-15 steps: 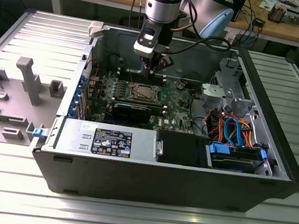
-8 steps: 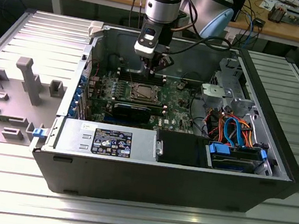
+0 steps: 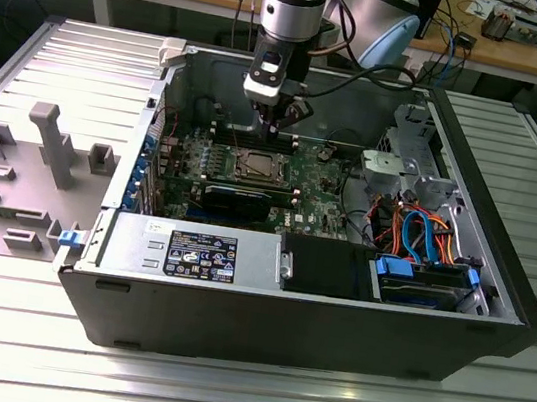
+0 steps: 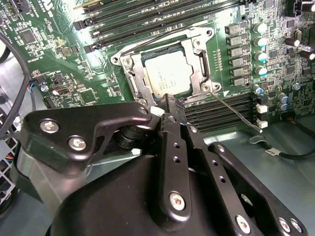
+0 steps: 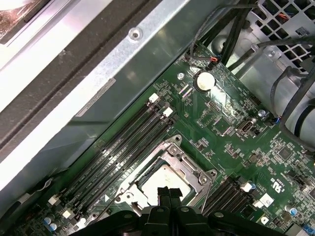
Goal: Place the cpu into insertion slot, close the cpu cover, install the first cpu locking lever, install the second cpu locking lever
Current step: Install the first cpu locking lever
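Ribbed table (image 3: 219,396) bears an open case (image 3: 280,324) whose insertion slot (image 4: 126,61) holds the cpu (image 4: 167,73); fingers (image 5: 163,194) pinched together, empty.

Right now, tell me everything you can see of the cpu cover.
The cpu cover is a thin silvery metal frame with a square open window, lying closed on the green motherboard. The grey cpu shows through the window. A thin wire lever angles away from one corner. The gripper, fingers together, is at one edge.
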`<state>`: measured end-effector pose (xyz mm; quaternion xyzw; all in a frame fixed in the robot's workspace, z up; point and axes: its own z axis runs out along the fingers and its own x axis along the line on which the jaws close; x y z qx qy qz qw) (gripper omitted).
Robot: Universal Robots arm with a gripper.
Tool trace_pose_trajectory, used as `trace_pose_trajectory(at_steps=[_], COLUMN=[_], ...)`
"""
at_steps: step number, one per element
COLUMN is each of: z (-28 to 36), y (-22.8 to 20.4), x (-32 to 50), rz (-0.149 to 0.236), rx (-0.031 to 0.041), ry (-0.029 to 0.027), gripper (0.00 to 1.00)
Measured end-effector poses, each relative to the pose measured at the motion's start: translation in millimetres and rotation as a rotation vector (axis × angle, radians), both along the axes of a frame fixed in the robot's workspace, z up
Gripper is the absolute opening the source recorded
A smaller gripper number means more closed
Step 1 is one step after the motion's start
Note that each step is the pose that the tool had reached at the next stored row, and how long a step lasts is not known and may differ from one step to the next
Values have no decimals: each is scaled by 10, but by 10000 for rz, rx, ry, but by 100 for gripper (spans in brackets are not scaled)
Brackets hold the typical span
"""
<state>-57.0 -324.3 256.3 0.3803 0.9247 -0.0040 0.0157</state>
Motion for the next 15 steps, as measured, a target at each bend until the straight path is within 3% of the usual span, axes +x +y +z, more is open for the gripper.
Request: trace_pose_trajectory(at_steps=[15], z=[0], y=[0], x=[0], rz=[487], rx=[0], ry=[0], gripper=[11])
